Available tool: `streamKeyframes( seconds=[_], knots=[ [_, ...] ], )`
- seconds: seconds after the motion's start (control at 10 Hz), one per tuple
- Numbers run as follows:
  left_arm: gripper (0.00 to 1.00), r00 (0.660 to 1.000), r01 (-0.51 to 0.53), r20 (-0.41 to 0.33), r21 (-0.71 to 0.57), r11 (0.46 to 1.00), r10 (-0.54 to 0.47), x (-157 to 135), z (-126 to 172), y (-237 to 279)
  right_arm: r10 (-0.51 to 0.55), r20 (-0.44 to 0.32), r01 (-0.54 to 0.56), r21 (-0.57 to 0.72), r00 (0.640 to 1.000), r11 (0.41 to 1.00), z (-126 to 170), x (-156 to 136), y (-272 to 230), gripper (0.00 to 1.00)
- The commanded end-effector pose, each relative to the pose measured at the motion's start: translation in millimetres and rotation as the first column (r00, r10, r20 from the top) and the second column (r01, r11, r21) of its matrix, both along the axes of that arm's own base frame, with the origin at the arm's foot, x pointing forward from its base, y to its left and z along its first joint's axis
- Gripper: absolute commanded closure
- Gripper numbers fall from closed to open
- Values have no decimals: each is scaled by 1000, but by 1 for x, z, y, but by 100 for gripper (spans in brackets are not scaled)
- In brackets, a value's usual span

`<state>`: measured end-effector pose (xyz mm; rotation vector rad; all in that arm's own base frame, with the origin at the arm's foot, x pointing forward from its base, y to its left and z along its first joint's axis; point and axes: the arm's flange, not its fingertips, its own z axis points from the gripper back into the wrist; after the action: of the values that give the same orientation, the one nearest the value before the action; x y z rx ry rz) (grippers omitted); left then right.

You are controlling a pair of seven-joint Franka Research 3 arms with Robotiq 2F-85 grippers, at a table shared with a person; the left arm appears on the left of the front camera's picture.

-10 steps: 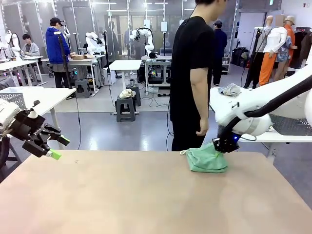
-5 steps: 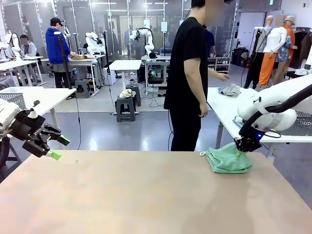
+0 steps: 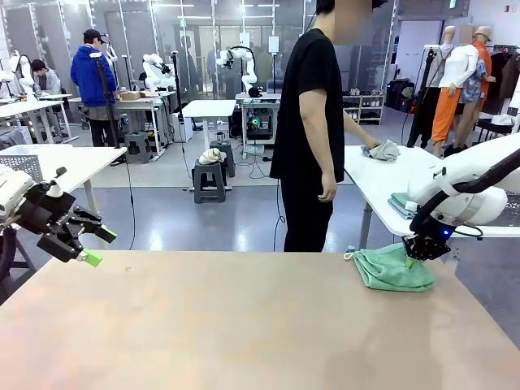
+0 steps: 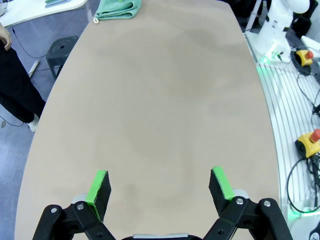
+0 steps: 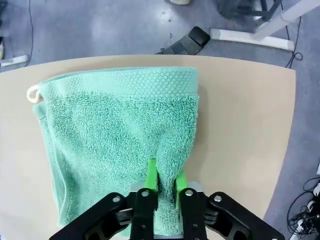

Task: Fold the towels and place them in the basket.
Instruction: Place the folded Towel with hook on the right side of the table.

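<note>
A folded mint green towel (image 3: 394, 270) lies at the table's far right edge, its white loop pointing left. My right gripper (image 3: 418, 253) comes down on the towel's right end. In the right wrist view the towel (image 5: 120, 135) fills the middle, and the right gripper (image 5: 166, 172) pinches a raised fold of it between nearly closed fingers. My left gripper (image 3: 101, 247) hovers open above the table's far left corner, holding nothing. In its wrist view the left gripper (image 4: 159, 175) stands wide over bare tabletop, with the green towel (image 4: 117, 8) far off. Grey baskets stand on the white tables at left and right.
A person in black stands behind the table's far edge, one hand (image 3: 375, 147) on a crumpled pale grey towel (image 3: 387, 151) on the white side table (image 3: 370, 183). A folded greenish cloth (image 3: 401, 201) also lies there. The wooden table (image 3: 244, 325) is bare elsewhere.
My right gripper has dragged the green towel rightward along the far edge. The person has turned and reached for the grey towel on the side table. My left arm has not moved.
</note>
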<state>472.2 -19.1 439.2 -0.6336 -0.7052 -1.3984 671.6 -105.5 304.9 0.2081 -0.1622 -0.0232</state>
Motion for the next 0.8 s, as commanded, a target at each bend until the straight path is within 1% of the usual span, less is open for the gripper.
streamKeyframes(
  seconds=[0.0, 0.1, 0.2, 0.3, 0.4, 0.5, 0.6, 0.7],
  knots=[
    [0, 1000, 0, 2, -1, 1000, 0, 0, 1, 0, 18, 5, -18, -8, 1000, 1000, 2, 5, -5, 59],
    [0, 1000, 0, 2, -1, 1000, 0, 0, 1, 0, 15, 7, -15, -10, 1000, 1000, 4, 4, -6, 53],
    [0, 1000, 0, 2, -1, 1000, 0, 0, 1, 0, 12, 18, -11, -14, 1000, 1000, 12, 2, -9, 39],
    [0, 1000, 0, 2, -1, 1000, 0, 0, 1, 0, 11, 30, -10, -15, 999, 1000, 22, -3, -13, 51],
    [0, 1000, 0, 2, -1, 1000, 0, 0, 1, 0, 14, 44, -13, -10, 999, 1000, 39, -10, -16, 19],
    [0, 1000, 0, 2, -1, 1000, 0, 0, 1, 0, 21, 63, -21, -9, 998, 1000, 62, -24, -17, 31],
    [0, 1000, 0, 2, -1, 1000, 0, 0, 1, 0, 31, 104, -29, -24, 994, 999, 101, -47, -20, 0],
    [0, 1000, 0, 2, -1, 1000, 0, 0, 1, 0, 22, 149, -22, -8, 989, 1000, 140, -74, -22, 20]
  ],
)
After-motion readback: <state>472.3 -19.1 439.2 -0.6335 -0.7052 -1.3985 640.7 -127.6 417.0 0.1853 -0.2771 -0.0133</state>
